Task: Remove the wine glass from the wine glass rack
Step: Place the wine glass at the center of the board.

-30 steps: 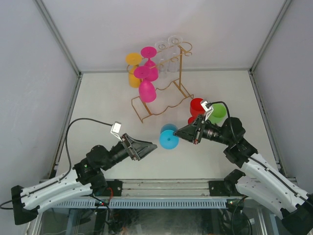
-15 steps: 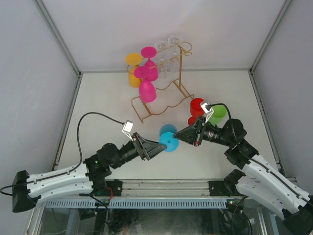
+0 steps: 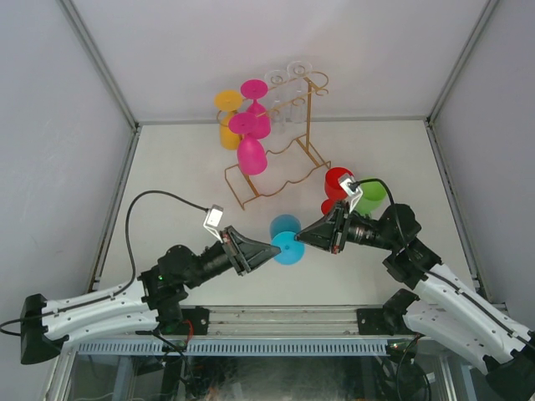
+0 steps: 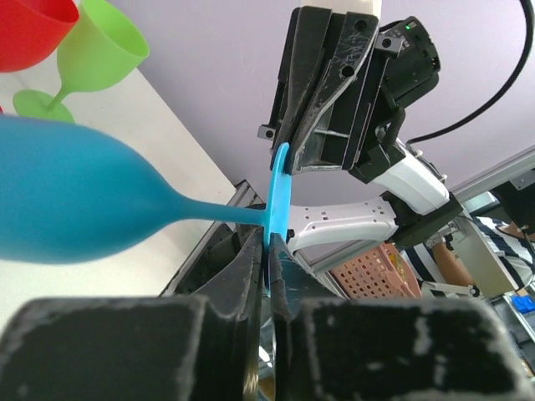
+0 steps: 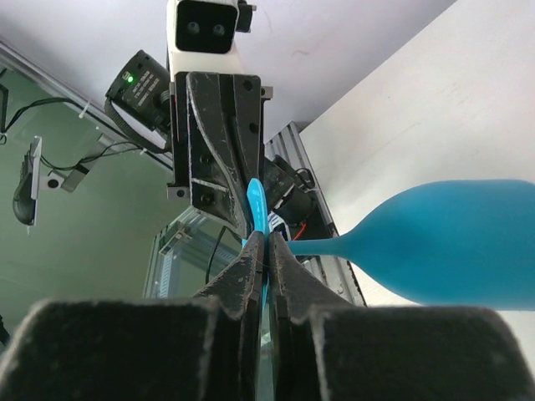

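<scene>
Wine glass [image 3: 287, 238], blue, hangs tilted, foot up, betw. the two grippers. L gripper [image 3: 274, 247] is pinched narrow on the edge of its foot. R gripper [image 3: 301, 236] is clamped on the same foot from the opposite side, tips nearly meeting. Bowl sits off to the side of both. Rack [image 3: 308, 117] stands well beyond both tips w/ pink glasses [image 3: 251, 154] hanging on it. Red glass [image 3: 337, 180] & green glass [image 3: 374, 195] are just behind the R gripper.

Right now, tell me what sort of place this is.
Probably a robotics test cell: white table walled by plain panels, two arms bolted at its near edge, a gold wire rack holding coloured glasses.
</scene>
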Controlling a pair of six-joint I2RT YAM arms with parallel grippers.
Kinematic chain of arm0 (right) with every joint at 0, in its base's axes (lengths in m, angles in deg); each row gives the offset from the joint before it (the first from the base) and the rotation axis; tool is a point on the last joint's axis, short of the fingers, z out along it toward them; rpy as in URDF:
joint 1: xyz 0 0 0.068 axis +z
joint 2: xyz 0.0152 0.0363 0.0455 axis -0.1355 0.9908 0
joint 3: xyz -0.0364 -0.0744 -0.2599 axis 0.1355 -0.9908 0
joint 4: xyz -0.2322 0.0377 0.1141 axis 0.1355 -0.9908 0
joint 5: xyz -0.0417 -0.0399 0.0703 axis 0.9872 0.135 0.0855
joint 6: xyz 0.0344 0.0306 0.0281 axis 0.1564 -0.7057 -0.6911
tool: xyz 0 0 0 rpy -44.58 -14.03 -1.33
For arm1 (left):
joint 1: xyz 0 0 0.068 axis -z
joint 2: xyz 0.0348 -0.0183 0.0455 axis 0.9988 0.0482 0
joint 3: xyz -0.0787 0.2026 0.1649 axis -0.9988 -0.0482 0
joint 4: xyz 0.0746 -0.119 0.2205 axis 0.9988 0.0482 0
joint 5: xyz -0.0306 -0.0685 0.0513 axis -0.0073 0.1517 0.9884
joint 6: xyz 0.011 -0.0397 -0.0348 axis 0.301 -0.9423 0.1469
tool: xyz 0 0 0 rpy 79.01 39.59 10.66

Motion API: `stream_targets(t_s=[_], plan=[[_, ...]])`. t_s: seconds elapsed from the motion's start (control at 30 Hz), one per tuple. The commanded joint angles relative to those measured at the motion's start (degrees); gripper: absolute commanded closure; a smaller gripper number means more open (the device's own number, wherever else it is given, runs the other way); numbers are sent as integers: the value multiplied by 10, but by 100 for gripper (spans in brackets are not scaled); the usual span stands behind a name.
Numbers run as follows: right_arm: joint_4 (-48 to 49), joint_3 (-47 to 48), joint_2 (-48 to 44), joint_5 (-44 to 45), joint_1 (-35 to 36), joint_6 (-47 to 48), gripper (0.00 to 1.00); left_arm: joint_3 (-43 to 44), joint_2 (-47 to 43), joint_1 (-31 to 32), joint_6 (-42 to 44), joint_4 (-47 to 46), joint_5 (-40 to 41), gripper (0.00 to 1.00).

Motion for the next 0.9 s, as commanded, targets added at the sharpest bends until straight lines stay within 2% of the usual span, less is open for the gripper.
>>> stream_targets(t_s=[0.0,0.07,0.17,0.23,0.37,0.43,0.5,0.53,0.57,0.6,0.67,0.73,0.87], plan=[[29,8,-4,-26,15,26,100,19,-22,3,28,-6,-6,95],[-11,21,-2,-21,19,48,98,20,-27,3,32,4,-6,99],[-74,40,3,-14,25,78,94,24,-30,3,39,20,-5,100],[-80,43,8,-21,28,78,87,25,-30,2,44,26,-6,100],[-75,44,21,-37,37,81,81,30,-30,3,56,27,-15,100],[-81,48,28,-39,39,88,84,31,-29,2,62,28,-23,100],[-80,53,33,-39,40,91,97,33,-27,3,67,34,-26,100],[-75,53,33,-35,40,90,100,34,-26,3,68,40,-27,100],[-69,52,33,-30,41,90,100,35,-25,3,68,46,-27,95],[-63,53,33,-27,42,91,100,36,-23,3,67,51,-26,86],[-52,50,34,-19,48,96,100,32,-21,3,58,54,-27,62],[-44,46,33,-12,54,103,100,23,-15,3,46,44,-34,57],[-38,42,33,-7,61,112,100,-2,1,3,13,-9,-57,56]])
